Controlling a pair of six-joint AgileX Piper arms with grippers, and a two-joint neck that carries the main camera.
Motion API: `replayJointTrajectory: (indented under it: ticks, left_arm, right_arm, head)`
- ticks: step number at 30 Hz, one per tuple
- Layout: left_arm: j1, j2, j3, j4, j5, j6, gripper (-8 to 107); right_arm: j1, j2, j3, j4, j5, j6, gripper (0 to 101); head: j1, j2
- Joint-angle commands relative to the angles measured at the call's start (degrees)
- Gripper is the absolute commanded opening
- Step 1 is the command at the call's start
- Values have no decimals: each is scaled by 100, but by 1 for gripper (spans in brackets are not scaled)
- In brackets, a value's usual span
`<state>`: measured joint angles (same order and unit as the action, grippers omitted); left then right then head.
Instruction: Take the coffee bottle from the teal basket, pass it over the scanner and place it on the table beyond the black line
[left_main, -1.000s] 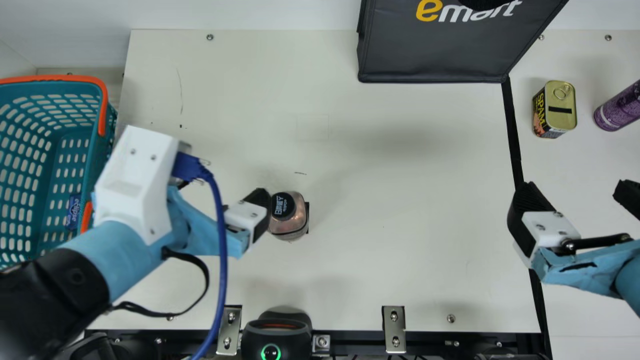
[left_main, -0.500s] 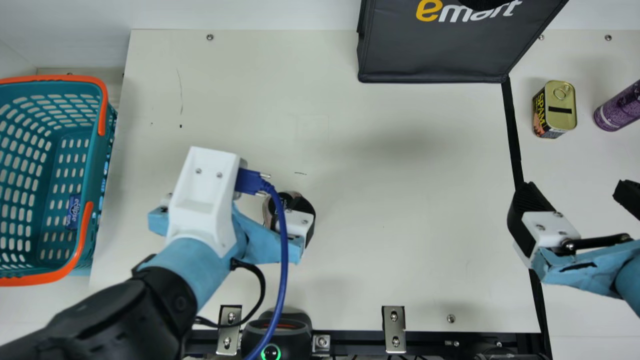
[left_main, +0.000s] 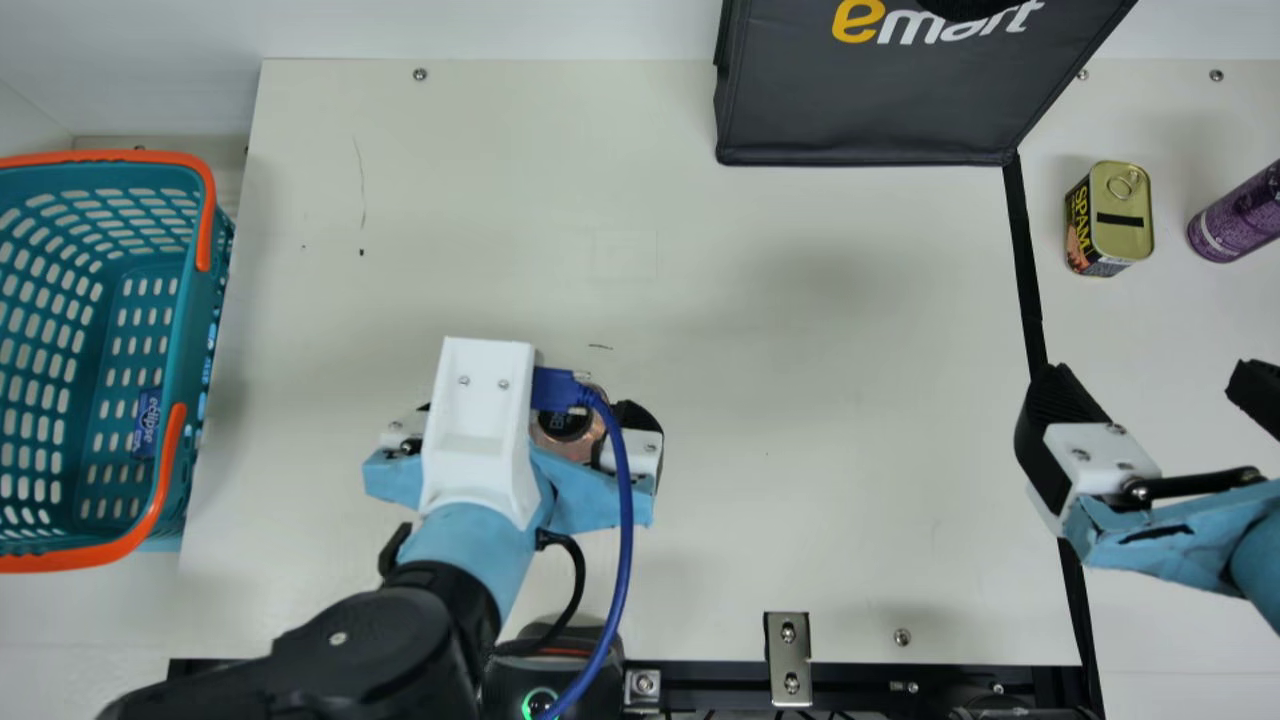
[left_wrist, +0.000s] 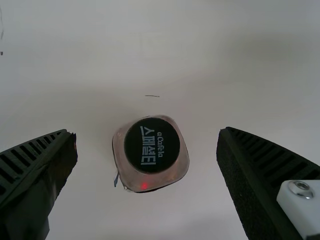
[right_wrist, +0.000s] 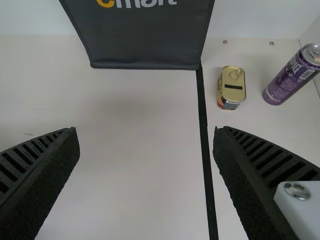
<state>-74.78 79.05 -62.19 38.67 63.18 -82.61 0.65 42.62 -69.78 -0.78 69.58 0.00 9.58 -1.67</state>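
Observation:
My left gripper (left_main: 531, 411) stands open above the coffee bottle (left_main: 563, 426), which is upright on the table left of the middle. In the left wrist view the dark cap of the bottle (left_wrist: 152, 145) faces up between the spread fingers of the gripper (left_wrist: 147, 134), gaps on both sides, a red light spot on its shoulder. At the main view's right, my right gripper (left_main: 1150, 378) is open and empty by the black line (left_main: 1022, 260); the right wrist view shows the gripper (right_wrist: 145, 131) likewise. The scanner (left_main: 600, 685) sits at the near edge, partly behind a blue cable.
The teal basket (left_main: 196, 300) at the left holds a small blue pack (left_main: 147, 423). A black bag (left_main: 860, 110) stands at the back. Beyond the line are a gold-topped can (left_main: 1122, 212) and a purple can (left_main: 1236, 215). Metal brackets (left_main: 788, 655) line the near edge.
My left gripper has moved right from beside the bottle to above it, its fingers not yet down on either side. The bottle and the right arm have kept their places.

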Motion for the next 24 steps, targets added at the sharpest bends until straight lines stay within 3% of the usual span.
replayJointTrajectory:
  ticks: [1, 14, 24]
  left_arm:
    - [-24, 55, 29, 61, -17, -130, 90]
    - [-82, 347, 160, 397, -177, -631, 90]
    - [-87, 461, 297, 537, -286, -865, 23]
  right_arm:
    - [0, 0, 0, 0, 0, 0, 95]
    - [0, 0, 0, 0, 0, 0, 95]
    - [0, 0, 0, 0, 0, 0, 95]
  head:
    - [-166, 9]
    - [-166, 9]
    - [-166, 9]
